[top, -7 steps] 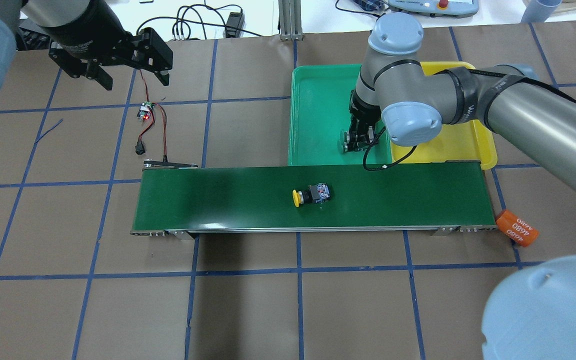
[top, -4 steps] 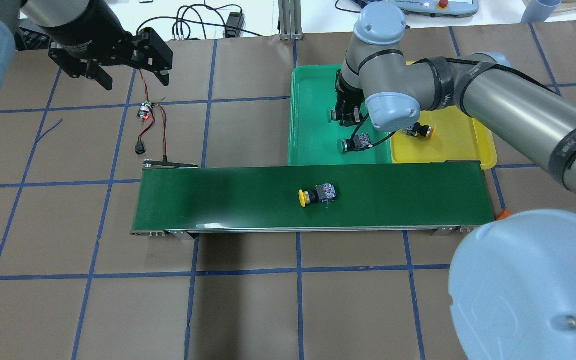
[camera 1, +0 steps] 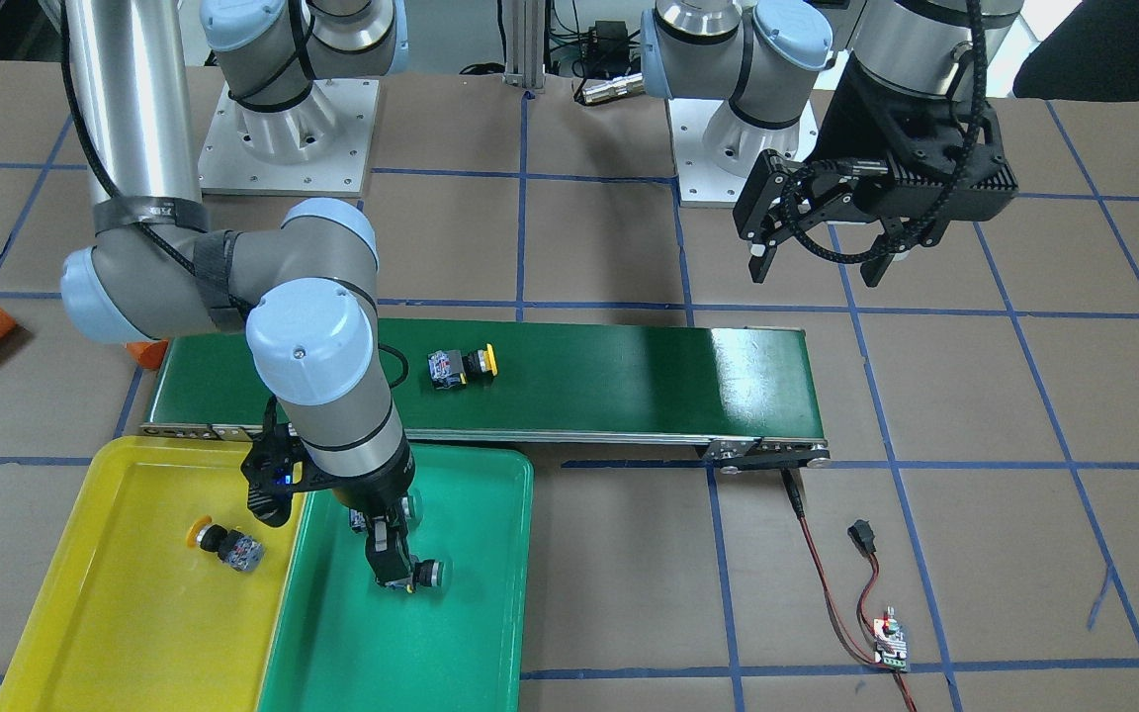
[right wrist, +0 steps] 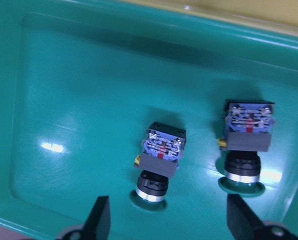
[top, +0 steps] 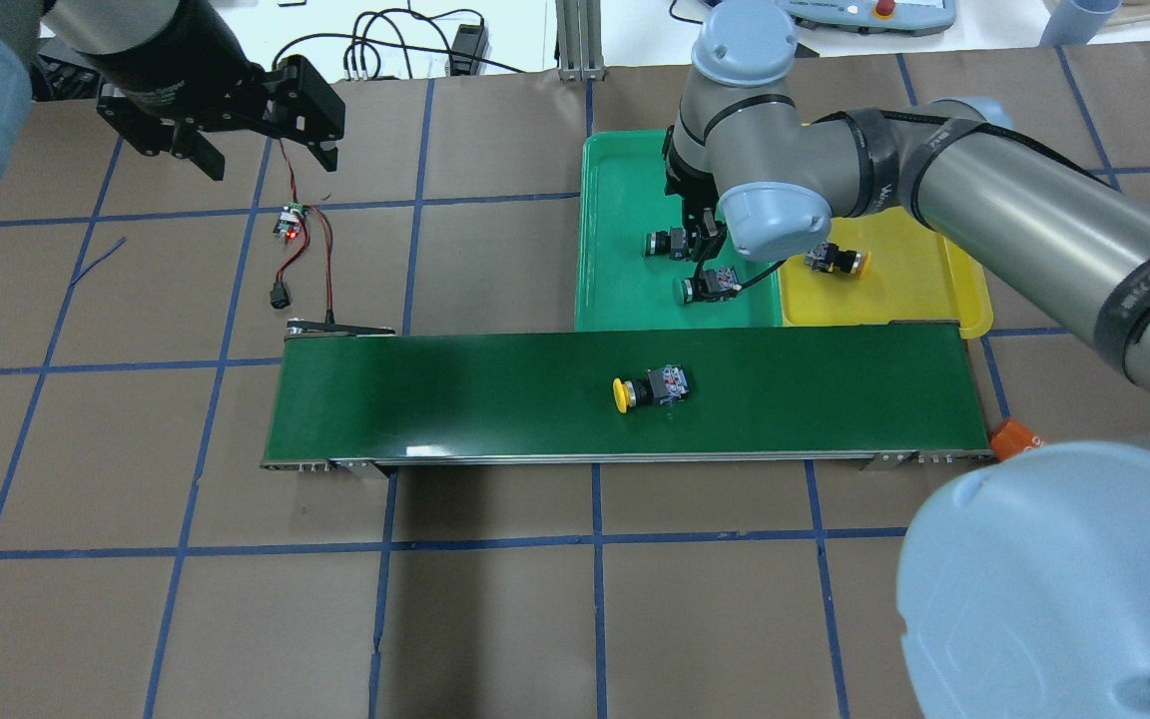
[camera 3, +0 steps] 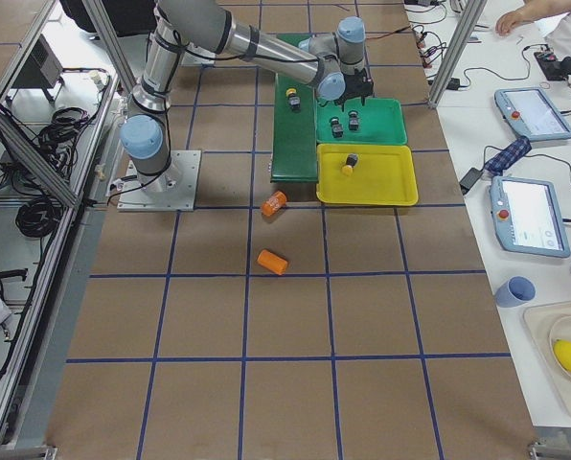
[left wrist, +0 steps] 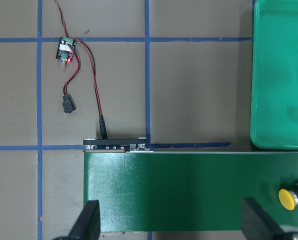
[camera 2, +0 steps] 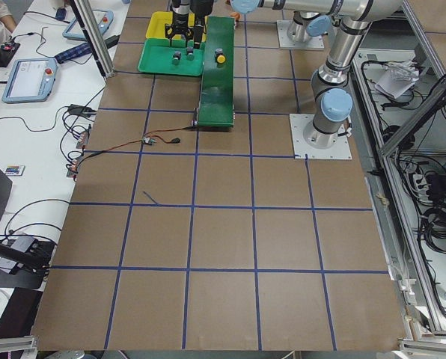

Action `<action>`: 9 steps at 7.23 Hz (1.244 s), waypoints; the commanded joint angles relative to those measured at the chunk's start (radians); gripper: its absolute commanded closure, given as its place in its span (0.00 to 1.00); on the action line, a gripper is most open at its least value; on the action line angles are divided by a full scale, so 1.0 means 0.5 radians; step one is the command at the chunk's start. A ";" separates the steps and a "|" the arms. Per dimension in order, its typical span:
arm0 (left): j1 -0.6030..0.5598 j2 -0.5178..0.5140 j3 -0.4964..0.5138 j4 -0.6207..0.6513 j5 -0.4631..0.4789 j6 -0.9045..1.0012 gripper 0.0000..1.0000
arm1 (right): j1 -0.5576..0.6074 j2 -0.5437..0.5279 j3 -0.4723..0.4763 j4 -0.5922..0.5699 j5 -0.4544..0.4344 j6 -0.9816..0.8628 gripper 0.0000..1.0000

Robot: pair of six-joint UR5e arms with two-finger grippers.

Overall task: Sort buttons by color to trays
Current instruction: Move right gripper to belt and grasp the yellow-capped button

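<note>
Starting at the left, my left tool [top: 266,157] is hanging above the bare tabletop [top: 495,619] beyond the belt's [top: 455,394] end, fingers spread wide and holding nothing. It is not moving between pictures.

On the belt, the loose yellow button [top: 650,387] is lying on its side, cap pointing left. It is sitting further right than it was 1 second ago, so I am judging that the belt is carrying it toward the tray end.

Next comes the green tray [top: 615,200], where the real change is. A second ago my right tool [right wrist: 170,220] was low at the tray's near edge. Now it is pulled back toward the middle of the tray, fingers open and empty, and the near green button [top: 705,289] is lying alone where the tool was. The far green button [top: 662,242] is lying just beside the tool. The wrist camera is showing both buttons on the tray floor ahead of the open fingers, touching neither.

Furthest right, the yellow tray [top: 934,290] is holding the other yellow button [top: 835,261].

So I am counting 3 of 4 sorted. The belt button is lying well apart from the right tool, across the tray's edge.
</note>
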 commanded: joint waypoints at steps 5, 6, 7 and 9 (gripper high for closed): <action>0.000 -0.016 0.000 0.000 -0.001 0.000 0.00 | 0.001 -0.432 0.479 0.622 0.076 0.195 0.01; 0.000 -0.016 0.000 0.000 -0.001 -0.003 0.00 | 0.001 -0.432 0.538 0.550 0.076 0.195 0.01; 0.000 -0.016 0.003 0.000 -0.001 -0.003 0.00 | -0.002 -0.432 0.557 0.550 0.076 0.189 0.01; 0.000 -0.010 0.000 0.000 -0.001 0.000 0.00 | 0.001 -0.420 0.566 0.553 0.079 0.189 0.01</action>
